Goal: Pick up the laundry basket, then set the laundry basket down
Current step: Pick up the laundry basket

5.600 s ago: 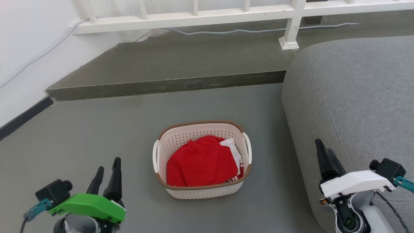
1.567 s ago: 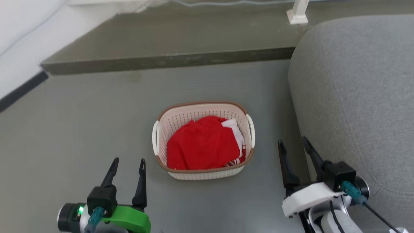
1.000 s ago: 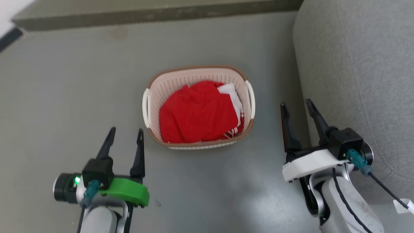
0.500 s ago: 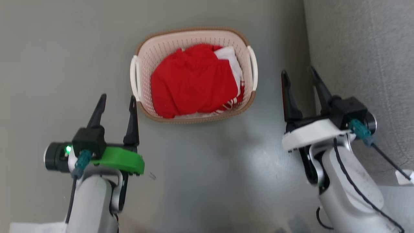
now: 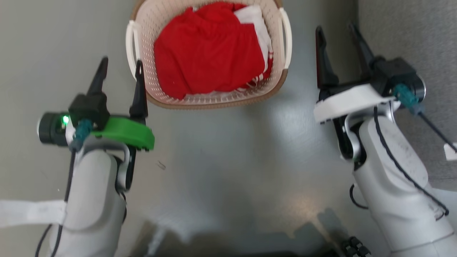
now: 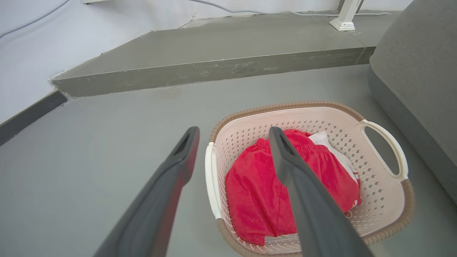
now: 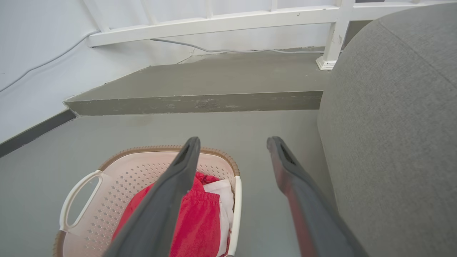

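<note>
Head view: the laundry basket (image 5: 214, 104) sits on the grey floor (image 5: 221, 150) at the top centre of the frame, its far end cut off by the top edge. Inside, a red garment (image 5: 210, 53) is heaped across most of it, with a white garment (image 5: 254, 21) tucked along the right side.

At the left of the frame is the left gripper (image 5: 120, 61), green-shelled, jaws spread wide and holding nothing. Its inner finger lies right across the basket's left handle (image 5: 130, 43) in this view, and the outer finger is out over bare floor. In the left wrist view the two fingers straddle that handle, one over the floor and one above the red cloth. Whether either touches the plastic, I cannot tell.

Over on the right is the right gripper (image 5: 336, 28), white-shelled, also wide open and empty. Both fingers stand in the strip of floor between the basket's right handle (image 5: 288, 39) and the grey sofa (image 5: 410, 32), just beside the handle with a gap showing.

The right wrist view has a concrete step (image 7: 192, 101) and a white railing (image 7: 221, 24) in the upper part of the frame.
</note>
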### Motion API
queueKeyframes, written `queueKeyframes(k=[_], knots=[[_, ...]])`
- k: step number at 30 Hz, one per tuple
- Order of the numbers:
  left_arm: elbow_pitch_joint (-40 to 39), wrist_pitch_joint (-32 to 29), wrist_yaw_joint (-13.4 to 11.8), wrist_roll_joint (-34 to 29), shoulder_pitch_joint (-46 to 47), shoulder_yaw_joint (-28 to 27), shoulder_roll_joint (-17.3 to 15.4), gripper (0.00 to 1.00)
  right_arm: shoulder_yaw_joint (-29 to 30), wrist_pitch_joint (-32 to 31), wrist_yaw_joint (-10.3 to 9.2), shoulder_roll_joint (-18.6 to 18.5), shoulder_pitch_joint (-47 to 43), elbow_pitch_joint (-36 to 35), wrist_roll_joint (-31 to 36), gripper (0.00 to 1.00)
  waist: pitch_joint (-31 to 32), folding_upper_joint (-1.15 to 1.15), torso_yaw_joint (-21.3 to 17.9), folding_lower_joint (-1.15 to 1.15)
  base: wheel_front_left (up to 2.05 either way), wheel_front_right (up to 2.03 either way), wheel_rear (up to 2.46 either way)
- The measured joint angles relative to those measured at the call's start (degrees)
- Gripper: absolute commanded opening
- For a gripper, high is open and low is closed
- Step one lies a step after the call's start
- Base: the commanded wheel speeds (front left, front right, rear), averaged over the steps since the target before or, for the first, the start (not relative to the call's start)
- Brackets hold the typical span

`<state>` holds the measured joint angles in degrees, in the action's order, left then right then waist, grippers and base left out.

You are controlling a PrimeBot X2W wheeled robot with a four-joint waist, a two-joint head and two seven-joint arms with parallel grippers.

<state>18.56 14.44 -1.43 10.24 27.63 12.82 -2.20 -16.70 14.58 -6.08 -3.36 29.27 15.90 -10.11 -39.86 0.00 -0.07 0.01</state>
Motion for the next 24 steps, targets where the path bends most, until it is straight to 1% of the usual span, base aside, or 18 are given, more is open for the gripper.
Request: queueKeyframes(k=[9,13,16,18,24], knots=[[4.41,-0.05,0.89,0.02,7.98,-0.96,0.02,1.0,0.65,0.0,0.02,-0.16,7.7,5.43,-0.54,1.0,-6.74,0.0,-0.03,0.0,0.0,0.0,0.0],[6.39,-0.3,0.94,0.03,11.18,-0.97,0.09,1.0,0.63,-0.01,0.29,-0.21,11.99,7.99,-0.54,1.0,-9.74,0.0,0.05,0.0,0.0,0.0,0.0],[7.94,-0.88,1.49,0.09,13.86,-0.77,0.15,1.0,0.38,-0.38,0.52,-0.27,15.33,9.87,-0.53,1.0,-11.98,0.0,0.15,0.0,0.0,0.0,0.0],[10.23,-1.07,1.51,0.11,16.4,-0.92,0.33,1.0,-0.1,-0.77,0.94,-0.27,18.32,12.32,-0.55,1.0,-14.18,0.0,0.28,0.0,0.0,0.0,0.0],[15.48,-1.8,1.49,0.26,19.23,-1.4,0.49,1.0,-0.19,-1.1,0.97,-0.38,21.61,17.31,-3.08,1.0,-17.68,0.0,0.63,0.0,0.0,0.0,0.0]])
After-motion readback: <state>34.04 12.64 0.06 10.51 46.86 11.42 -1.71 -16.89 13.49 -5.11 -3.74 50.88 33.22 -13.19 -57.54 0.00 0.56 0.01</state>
